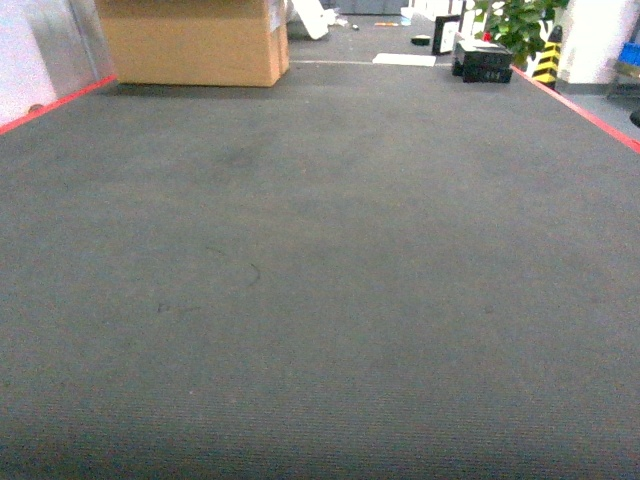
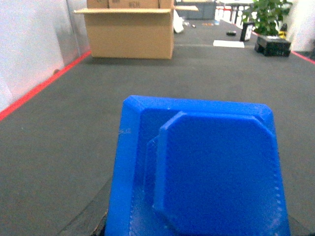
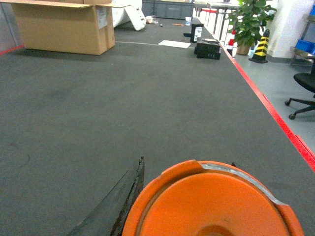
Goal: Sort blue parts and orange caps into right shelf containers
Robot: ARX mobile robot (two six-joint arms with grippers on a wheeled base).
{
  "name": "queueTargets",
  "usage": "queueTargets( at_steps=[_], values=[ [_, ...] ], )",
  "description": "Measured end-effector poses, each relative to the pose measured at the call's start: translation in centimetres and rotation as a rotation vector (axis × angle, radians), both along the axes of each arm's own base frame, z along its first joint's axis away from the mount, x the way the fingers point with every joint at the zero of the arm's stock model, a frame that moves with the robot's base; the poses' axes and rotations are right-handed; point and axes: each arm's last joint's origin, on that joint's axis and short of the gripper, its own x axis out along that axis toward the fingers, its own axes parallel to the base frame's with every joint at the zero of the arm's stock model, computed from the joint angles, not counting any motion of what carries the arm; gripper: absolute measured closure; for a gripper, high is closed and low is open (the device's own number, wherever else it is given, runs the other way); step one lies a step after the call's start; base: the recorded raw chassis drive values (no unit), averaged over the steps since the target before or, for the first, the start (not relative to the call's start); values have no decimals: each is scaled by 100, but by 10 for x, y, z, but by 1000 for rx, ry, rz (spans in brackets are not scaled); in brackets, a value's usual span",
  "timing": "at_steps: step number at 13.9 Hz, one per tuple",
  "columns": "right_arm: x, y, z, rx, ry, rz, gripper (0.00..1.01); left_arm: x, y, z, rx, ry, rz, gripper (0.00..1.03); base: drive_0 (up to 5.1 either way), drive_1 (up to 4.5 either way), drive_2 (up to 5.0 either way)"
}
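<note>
In the left wrist view a blue part (image 2: 211, 172), a bright blue block with a raised octagonal face, fills the lower frame. My left gripper (image 2: 197, 223) is shut on it; only a dark finger (image 2: 91, 221) shows at its lower left. In the right wrist view an orange cap (image 3: 211, 206), round with a raised rim, sits between the dark fingers (image 3: 118, 206) of my right gripper (image 3: 187, 163), which is shut on it. Both pieces hang above grey carpet. The head view shows neither gripper. The right shelf containers are just in view at the far right.
Grey carpet (image 1: 320, 280) stretches ahead, bordered by red floor lines (image 1: 580, 110) on both sides. A large cardboard box (image 1: 195, 40) stands at the far left. A black crate (image 1: 485, 62), a potted plant (image 1: 520, 25) and an office chair (image 3: 302, 93) are at the far right.
</note>
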Motion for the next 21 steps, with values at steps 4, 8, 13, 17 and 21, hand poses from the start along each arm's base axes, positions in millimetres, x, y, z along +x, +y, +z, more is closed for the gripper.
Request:
queueTargets(
  at_steps=[4,8,13,17,21],
  values=[
    [-14,-21,-18,10,-15,0,56,-13,20,-14,-24,-23,0,59,0,0,0],
    [-23,-31,-30,11,-14,0,56,-21,29,-28,-22,-5,-3,59,0,0,0],
    [-31,-42,-39,18,-14,5,56,-29,40,-36,-27,-26,-10,59,0,0,0],
    [-36,-42,-44,18,-31,5,56,-34,40,-40,-26,-28,-8,59,0,0,0],
    [-49,-42,-47,19,-24,5,56,-46,40,-43,-26,-16,-9,59,0,0,0]
  ],
)
